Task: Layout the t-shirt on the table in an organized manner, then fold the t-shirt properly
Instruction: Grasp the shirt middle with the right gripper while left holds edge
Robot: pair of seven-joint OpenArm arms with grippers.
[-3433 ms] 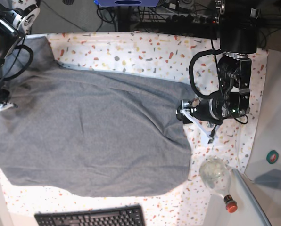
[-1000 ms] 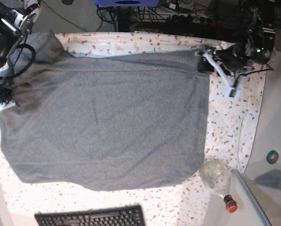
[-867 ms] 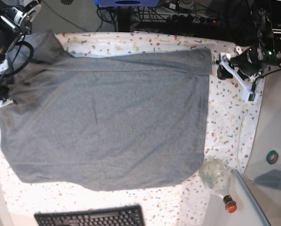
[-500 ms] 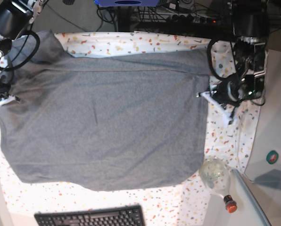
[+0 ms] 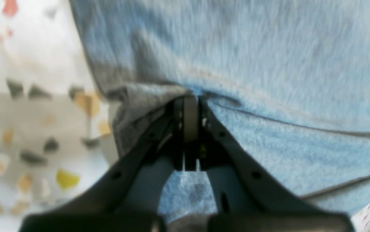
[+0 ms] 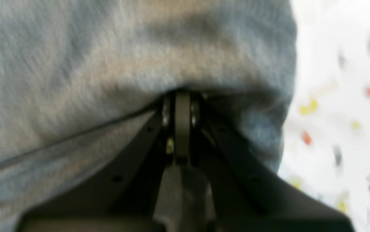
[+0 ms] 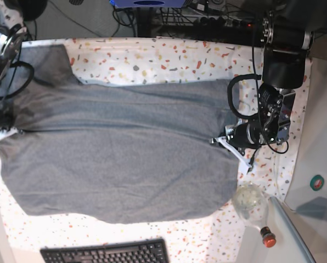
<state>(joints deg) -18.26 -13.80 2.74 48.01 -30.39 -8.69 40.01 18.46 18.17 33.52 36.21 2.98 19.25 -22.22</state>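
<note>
The shirt (image 7: 119, 159), spread across the table (image 7: 169, 60), looks light, soft and limp, so it is best taken at its edges, where the left gripper (image 5: 189, 103) and right gripper (image 6: 181, 96) are each clamped on fabric.

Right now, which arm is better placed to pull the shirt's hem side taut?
Left, probably: its end effector is shut on the t-shirt at that edge; the right end effector grips the opposite end.
</note>
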